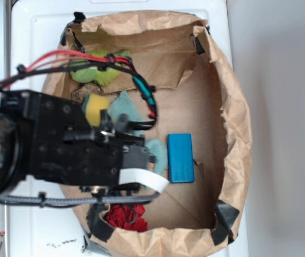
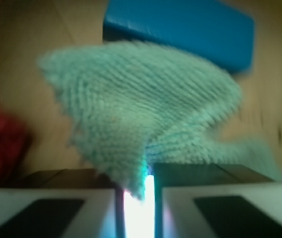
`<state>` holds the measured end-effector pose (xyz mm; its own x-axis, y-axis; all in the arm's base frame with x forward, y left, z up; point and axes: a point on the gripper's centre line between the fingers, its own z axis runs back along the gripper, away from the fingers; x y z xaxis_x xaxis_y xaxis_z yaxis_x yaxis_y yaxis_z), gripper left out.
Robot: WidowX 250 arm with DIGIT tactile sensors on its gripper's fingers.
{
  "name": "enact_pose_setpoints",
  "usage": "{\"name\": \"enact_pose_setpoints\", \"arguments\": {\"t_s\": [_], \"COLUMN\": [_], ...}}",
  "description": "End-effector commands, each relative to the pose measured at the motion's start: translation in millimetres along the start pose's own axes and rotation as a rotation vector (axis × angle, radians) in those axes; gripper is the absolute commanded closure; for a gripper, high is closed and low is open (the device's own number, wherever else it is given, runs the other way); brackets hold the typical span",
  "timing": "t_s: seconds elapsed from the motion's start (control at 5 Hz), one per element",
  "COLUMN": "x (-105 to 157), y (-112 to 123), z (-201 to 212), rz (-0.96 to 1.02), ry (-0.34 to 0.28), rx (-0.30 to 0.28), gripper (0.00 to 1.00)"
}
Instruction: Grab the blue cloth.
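Observation:
The blue cloth point(image 2: 145, 114) is a pale teal terry towel. It fills the middle of the wrist view, drawn up into a cone whose tip sits between my two fingers point(image 2: 56, 198). My gripper point(image 2: 138, 191) is shut on that tip, with only a narrow bright slit left between the jaws. In the exterior view parts of the blue cloth point(image 1: 124, 107) show behind the black arm and just right of its end. The gripper point(image 1: 144, 155) itself is mostly hidden under the arm there.
A bright blue rigid block point(image 1: 180, 158) lies just right of the cloth. A red cloth point(image 1: 125, 217) sits near the front wall, and a green plush point(image 1: 101, 67) and a yellow item point(image 1: 96, 107) at the back left. Brown paper walls point(image 1: 238, 123) ring the bin.

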<state>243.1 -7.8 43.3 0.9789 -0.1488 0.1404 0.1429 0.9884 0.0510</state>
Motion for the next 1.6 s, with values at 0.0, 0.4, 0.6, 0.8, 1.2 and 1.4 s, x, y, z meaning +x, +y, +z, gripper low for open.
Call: {"name": "enact_pose_setpoints", "arguments": {"t_s": [0.0,0.4,0.6,0.8,1.2,1.4], "x": [25.3,29.5,36.3,41.5,47.3,48.6], "y": [32.1,50.4,41.7,29.4,5.0,1.8], "z": [47.2,87.9,103.8,124.4,144.1,138.7], "rz": [0.338,0.42,0.371,0.264,0.039,0.047], "ry": [0.012,-0.044,-0.047,-0.108,-0.176,-0.184], "rx": [-0.03,-0.134,-0.186,-0.175,-0.084,-0.061], "gripper": [1.0,1.0,1.0,1.0,1.0,1.0]}}
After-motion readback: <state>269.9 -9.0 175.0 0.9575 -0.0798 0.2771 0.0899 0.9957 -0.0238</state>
